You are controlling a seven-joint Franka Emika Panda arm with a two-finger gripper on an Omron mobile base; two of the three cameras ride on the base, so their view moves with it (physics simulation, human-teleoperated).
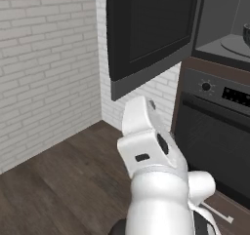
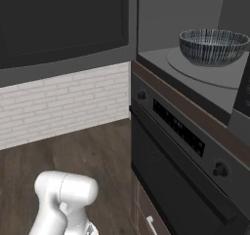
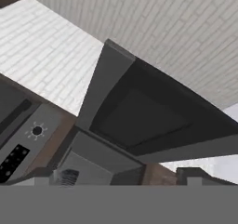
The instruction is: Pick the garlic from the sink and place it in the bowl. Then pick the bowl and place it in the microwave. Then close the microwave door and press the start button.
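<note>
The gripper shows in the hand view as two small dark tips at the bottom edge, set well apart with nothing between them, so it stands wide and empty. It looks up at the microwave door, a black panel with a dark window and a grey edge, swung out from the cavity. Below the door in that view lies the grey inside of the microwave, and a little striped shape at its lower left is probably the bowl.

In the right base view the bowl sits upright on the round turntable plate inside the microwave, near the front edge of the cavity floor. Whether the garlic lies in it cannot be told; the bowl's wall hides its inside. Under the microwave stands the black oven with its knob. In the left base view the door hangs open toward the brick wall, above the white arm.

Judging from this, the bowl is placed and the step in hand is closing the door. The next move calls for bringing the gripper to the door's far side, near its free edge, and pushing it round toward the cavity until it shuts; the start button follows.
</note>
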